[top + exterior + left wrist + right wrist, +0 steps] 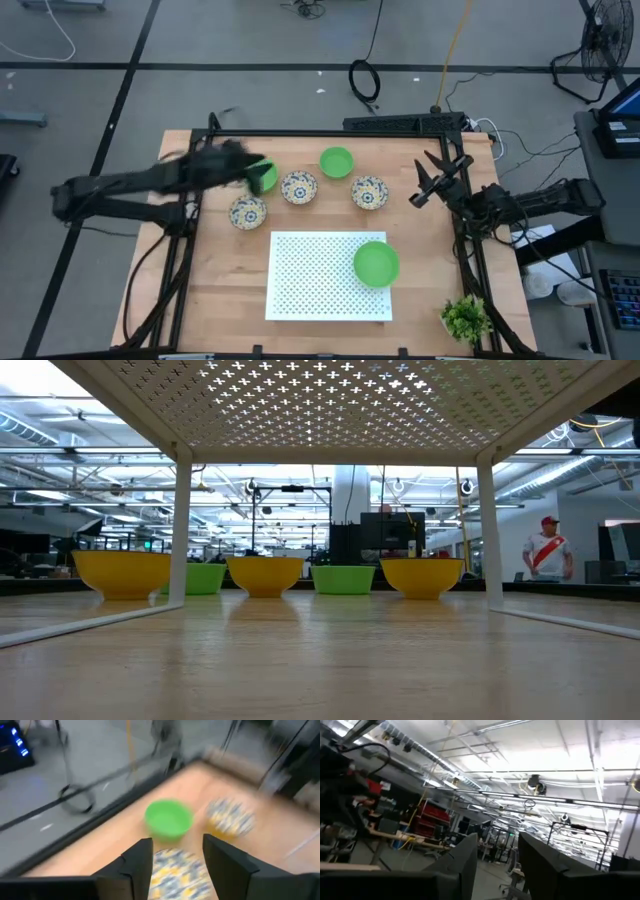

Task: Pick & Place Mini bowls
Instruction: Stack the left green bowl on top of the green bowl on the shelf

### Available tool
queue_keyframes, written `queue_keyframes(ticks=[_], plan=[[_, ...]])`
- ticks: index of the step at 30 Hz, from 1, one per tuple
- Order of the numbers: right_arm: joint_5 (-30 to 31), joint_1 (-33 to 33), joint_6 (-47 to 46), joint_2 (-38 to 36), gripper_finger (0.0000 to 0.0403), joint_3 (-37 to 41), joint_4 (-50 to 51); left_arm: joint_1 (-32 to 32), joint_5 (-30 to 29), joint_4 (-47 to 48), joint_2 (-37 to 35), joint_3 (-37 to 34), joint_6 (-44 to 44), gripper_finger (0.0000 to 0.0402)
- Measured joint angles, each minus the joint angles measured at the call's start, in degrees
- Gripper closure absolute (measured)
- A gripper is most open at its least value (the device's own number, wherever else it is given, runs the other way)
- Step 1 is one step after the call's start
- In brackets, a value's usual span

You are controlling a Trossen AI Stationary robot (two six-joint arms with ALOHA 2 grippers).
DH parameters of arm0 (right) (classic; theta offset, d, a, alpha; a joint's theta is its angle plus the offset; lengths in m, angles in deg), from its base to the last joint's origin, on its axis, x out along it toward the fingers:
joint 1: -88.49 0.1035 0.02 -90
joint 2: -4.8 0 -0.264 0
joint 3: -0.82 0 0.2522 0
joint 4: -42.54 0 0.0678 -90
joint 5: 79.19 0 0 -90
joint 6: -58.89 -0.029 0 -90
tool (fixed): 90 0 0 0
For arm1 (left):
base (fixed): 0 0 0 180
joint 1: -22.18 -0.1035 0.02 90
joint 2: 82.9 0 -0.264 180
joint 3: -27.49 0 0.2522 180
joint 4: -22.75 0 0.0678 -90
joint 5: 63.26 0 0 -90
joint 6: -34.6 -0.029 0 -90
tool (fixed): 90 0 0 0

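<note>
1. Reaching over the far-left part of the wooden table, the left gripper hangs raised above a green mini bowl that stands upright, partly hidden from above. The fingers do not touch this bowl.
2. Left gripper state: in the left wrist view the two dark fingers stand apart with a clear gap and nothing between them.
3. Directly past those fingers in that view lies a floral mini bowl, white with blue-and-yellow pattern; farther on sit a second green mini bowl and another floral bowl.
4. Far row from above: beside the partly hidden green bowl sits the floral mini bowl, then the other green mini bowl, then the floral bowl on the right.
5. A third floral bowl rests nearer the table's front, below the left gripper.
6. A white perforated rack stands at the table's near centre. A third green bowl rests on its right edge.
7. The right gripper hangs raised at the table's right edge, well apart from every bowl, fingers partly spread and empty.
8. A small potted plant stands at the near-right corner.
9. In the low view, a person stands in the room beyond the table.
</note>
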Motion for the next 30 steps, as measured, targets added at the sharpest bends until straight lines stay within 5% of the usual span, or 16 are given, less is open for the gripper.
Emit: queue_keyframes(ticks=[5,9,17,23,30], plan=[[0.3,-2.3,-4.7,0.1,0.0273,0.0,1.3,-7.7,-1.3,25.4,19.3,20.4,-7.1,0.0195],[0.4,-2.3,-6.5,0.0,0.0273,0.0,3.8,-12.0,-4.1,40.8,26.6,24.5,-2.2,0.0188],[0.4,-2.3,-11.1,0.0,0.0273,-0.1,9.1,-19.2,0.3,41.1,27.4,17.3,0.6,0.0188],[0.4,-2.3,-13.6,0.0,0.0273,-0.1,10.0,-23.7,10.8,34.5,27.5,11.0,-0.9,0.0188],[0.3,-2.3,-13.8,0.0,0.0273,-0.1,9.7,-27.4,11.1,30.8,27.5,4.6,0.3,0.0188]])
